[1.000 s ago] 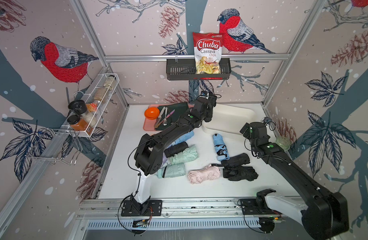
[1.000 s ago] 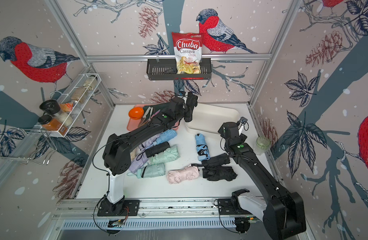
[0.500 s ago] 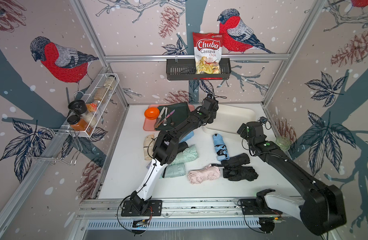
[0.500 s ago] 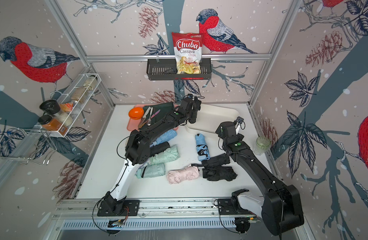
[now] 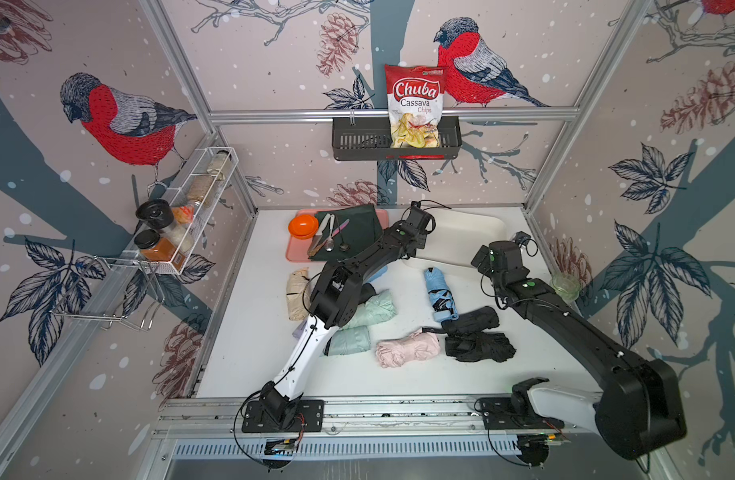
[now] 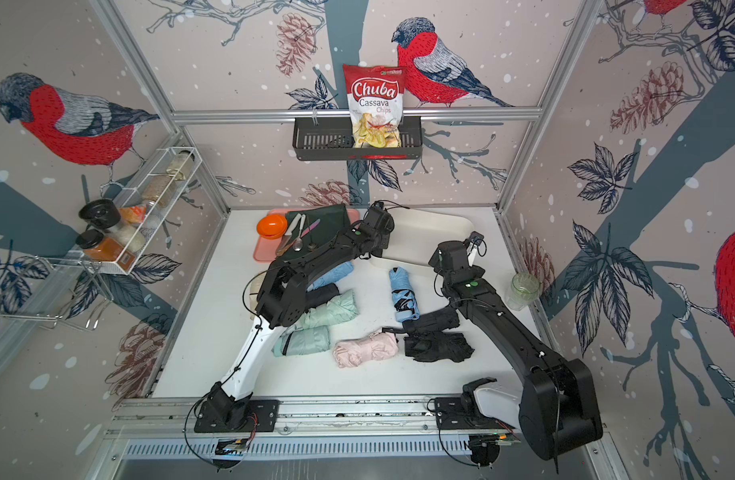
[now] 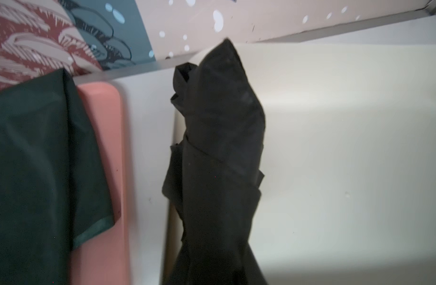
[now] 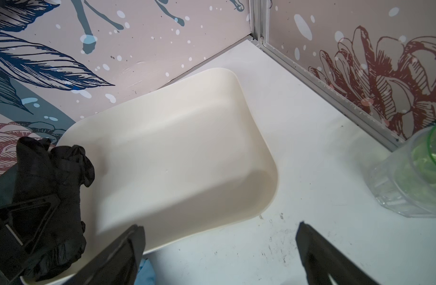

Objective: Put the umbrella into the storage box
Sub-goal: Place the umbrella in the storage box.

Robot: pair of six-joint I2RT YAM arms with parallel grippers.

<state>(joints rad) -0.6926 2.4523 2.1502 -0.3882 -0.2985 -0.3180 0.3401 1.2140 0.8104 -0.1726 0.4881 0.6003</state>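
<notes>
Pink umbrella, other folded ones lie mid-table. Beyond, empty right gripper, fingers spread wide, hovers at near edge of storage box, far right. At box's left end, left gripper clamps black umbrella over rim, beside pink tray.

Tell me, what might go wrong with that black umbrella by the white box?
The black umbrella hangs along the storage box wall nearest the pink tray; let go now, it might catch the rim and flop outside. The open right gripper sits close to the box and could nudge it.
</notes>
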